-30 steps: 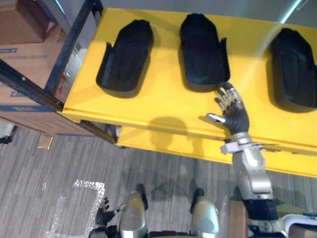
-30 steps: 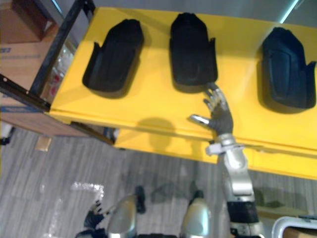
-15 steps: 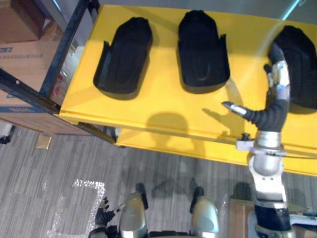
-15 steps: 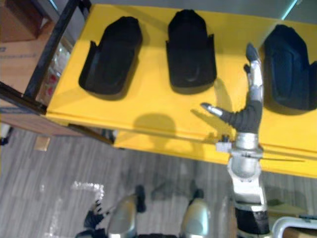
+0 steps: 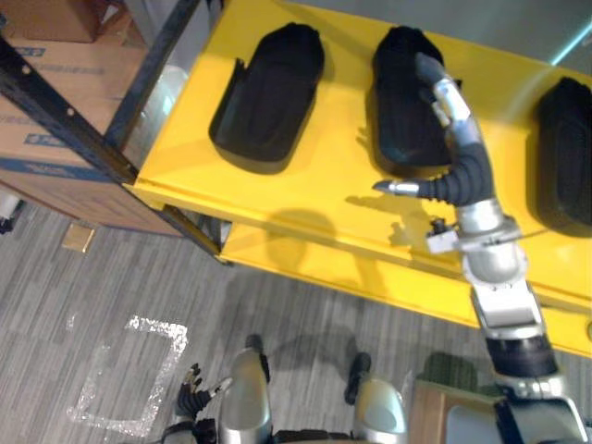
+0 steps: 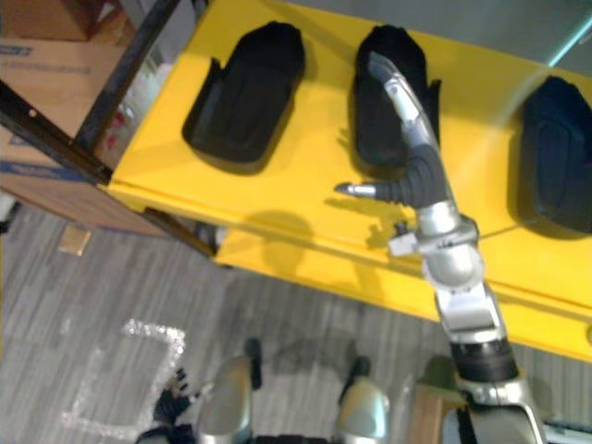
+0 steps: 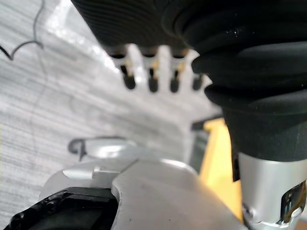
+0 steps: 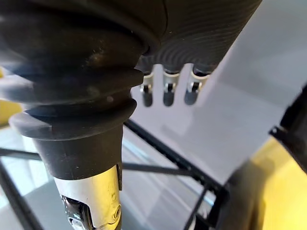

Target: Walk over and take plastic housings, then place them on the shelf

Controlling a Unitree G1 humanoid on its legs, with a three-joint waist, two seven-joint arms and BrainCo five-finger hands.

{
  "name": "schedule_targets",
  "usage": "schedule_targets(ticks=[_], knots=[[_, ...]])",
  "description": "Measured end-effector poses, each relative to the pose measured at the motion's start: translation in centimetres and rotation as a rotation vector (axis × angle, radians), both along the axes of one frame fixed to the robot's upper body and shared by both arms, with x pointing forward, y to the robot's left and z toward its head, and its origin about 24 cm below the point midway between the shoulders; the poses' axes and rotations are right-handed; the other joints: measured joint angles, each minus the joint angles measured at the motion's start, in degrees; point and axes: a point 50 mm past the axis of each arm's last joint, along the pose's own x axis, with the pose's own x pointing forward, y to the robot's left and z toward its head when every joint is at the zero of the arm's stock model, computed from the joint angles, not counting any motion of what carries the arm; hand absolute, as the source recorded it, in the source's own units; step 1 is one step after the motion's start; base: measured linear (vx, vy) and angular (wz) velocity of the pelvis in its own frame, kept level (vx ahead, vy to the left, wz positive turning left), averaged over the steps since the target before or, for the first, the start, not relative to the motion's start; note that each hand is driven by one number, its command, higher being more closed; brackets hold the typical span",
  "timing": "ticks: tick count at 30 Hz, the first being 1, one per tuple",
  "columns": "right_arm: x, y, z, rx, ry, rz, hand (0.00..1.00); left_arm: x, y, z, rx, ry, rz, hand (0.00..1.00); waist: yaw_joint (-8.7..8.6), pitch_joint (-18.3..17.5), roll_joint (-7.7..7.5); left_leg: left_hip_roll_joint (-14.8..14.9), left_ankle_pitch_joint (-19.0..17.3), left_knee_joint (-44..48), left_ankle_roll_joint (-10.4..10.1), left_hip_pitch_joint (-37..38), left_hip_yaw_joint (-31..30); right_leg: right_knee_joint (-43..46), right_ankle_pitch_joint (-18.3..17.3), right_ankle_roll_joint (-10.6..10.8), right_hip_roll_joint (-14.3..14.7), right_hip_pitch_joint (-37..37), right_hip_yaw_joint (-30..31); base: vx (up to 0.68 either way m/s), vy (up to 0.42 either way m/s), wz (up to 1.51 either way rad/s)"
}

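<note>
Yellow shelf board [image 5: 314,190] is seen from above, with three black plastic housings laid on it in a row, well apart from one another: a left housing [image 5: 268,97], a middle housing [image 5: 393,120] and a right housing [image 5: 566,153] that is cut off by the edge of the view. The right hand [image 5: 462,157] is held above the shelf. Its fingers [image 5: 442,92] are stretched straight and close together across the right side of the middle housing; whether they touch it cannot be told. Its thumb [image 5: 393,188] is stuck out sideways over bare yellow board, and nothing is gripped. The left hand [image 5: 192,396] is seen low down, near the grey floor [image 5: 120,277], with its fingers [image 7: 151,79] relaxed, slightly apart and empty. Cardboard boxes [image 5: 51,111] are stacked to the left of the shelf's dark frame [image 5: 162,65].
</note>
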Motion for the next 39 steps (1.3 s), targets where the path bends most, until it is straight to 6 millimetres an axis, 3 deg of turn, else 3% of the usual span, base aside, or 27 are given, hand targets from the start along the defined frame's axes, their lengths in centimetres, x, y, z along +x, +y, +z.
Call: schedule_targets(ticks=[7, 14, 33, 39], knots=[[3.4, -1.8, -2.3, 0.057, 0.252, -0.115, 0.0, -0.1, -0.5, -0.2, -0.009, 0.02, -0.021, 0.0, 0.9, -0.64, 1.17, -0.31, 0.82, -0.54, 0.16, 0.84, -0.43, -0.35, 0.02, 0.02, -0.11, 0.95, -0.5, 0.0, -0.001, 0.03], [5.0, -3.6, -3.4, 0.113, 0.387, -0.249, 0.0, -0.1, -1.0, -0.4, -0.022, 0.038, -0.038, 0.0, 1.12, -1.35, 2.41, -0.42, 3.52, -4.18, -0.24, 2.14, -0.34, -0.21, 0.14, -0.32, -0.02, 0.69, -0.66, -0.03, -0.025, 0.01], [6.0, -5.5, -3.6, 0.175, 0.534, -0.363, 0.0, 0.0, -1.5, -0.4, -0.029, 0.048, -0.056, 0.0, 1.17, -1.47, 2.64, -0.45, 5.34, -8.32, -0.63, 4.88, 2.0, 0.77, -0.01, -0.75, -0.24, -0.43, 1.32, -0.02, -0.015, -0.04], [4.7, -5.2, -4.4, 0.175, 0.566, -0.307, 0.0, -0.1, -1.4, -0.5, -0.028, 0.053, -0.054, 0.0, 0.94, -1.43, 2.56, -0.43, 5.35, -8.96, -0.68, 4.99, 2.1, 0.5, -0.04, -0.78, -0.17, -0.43, 1.31, 0.0, 0.0, 0.0]])
